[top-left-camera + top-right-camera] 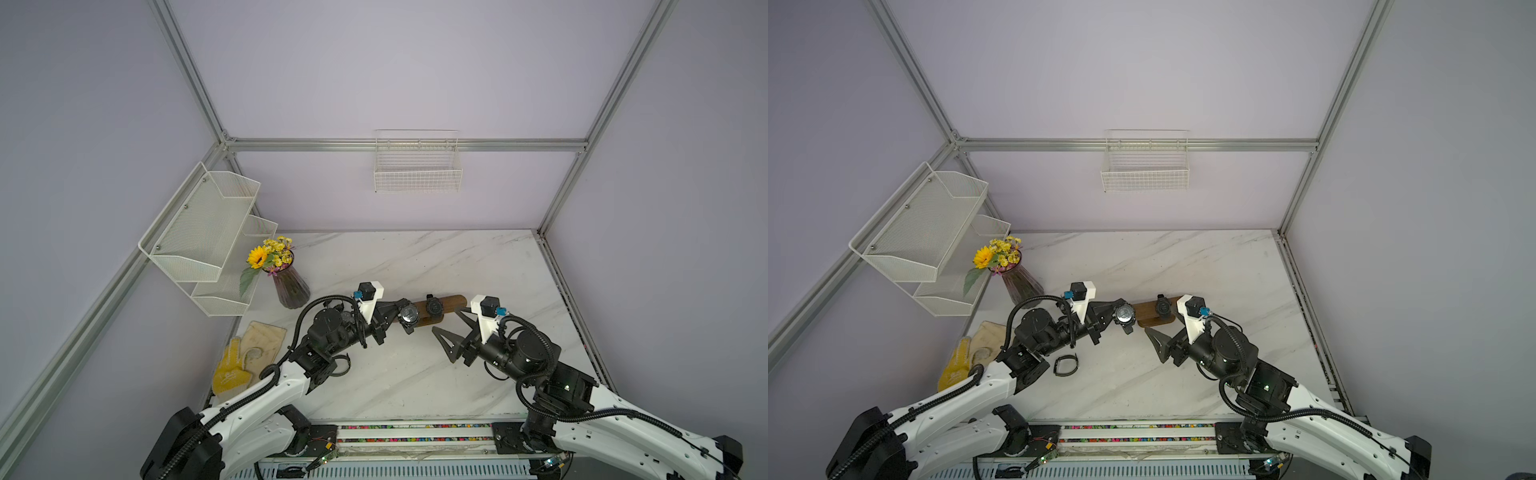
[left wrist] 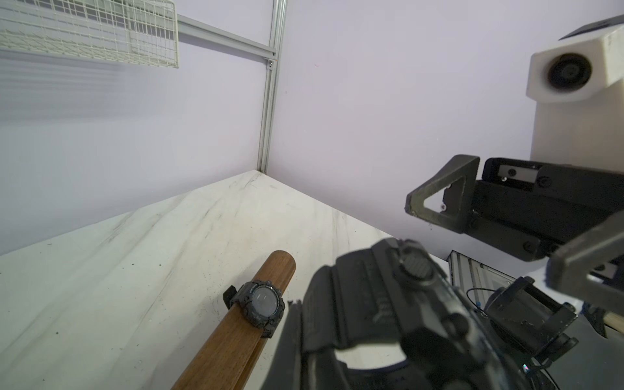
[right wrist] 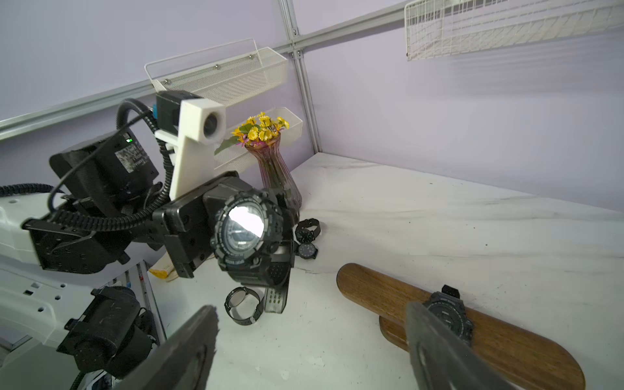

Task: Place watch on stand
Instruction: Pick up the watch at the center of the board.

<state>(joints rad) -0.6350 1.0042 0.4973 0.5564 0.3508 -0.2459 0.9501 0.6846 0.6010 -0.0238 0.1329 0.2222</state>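
The stand [image 1: 455, 300] is a dark wooden bar on an oval base, lying across the marble table; it also shows in the right wrist view [image 3: 506, 341]. One black watch [image 1: 434, 307] is strapped round the bar. My left gripper [image 1: 404, 318] is shut on a second, chunky black watch [image 3: 244, 233], holding it in the air just off the bar's left end, face toward the right arm. My right gripper [image 3: 309, 337] is open and holds nothing. It hovers by the stand's right half, with one finger [image 3: 435, 344] in front of the mounted watch.
Three loose watches lie on the table under the left arm: [image 3: 241, 304], [image 3: 307, 231], [image 3: 307, 250]. A vase of flowers [image 1: 291, 286] stands at the left, with a yellow glove [image 1: 230, 372] and a beige mitt [image 1: 262, 340] in front of it. Mesh shelves [image 1: 199, 232] and a wire basket [image 1: 417, 166] hang on the walls.
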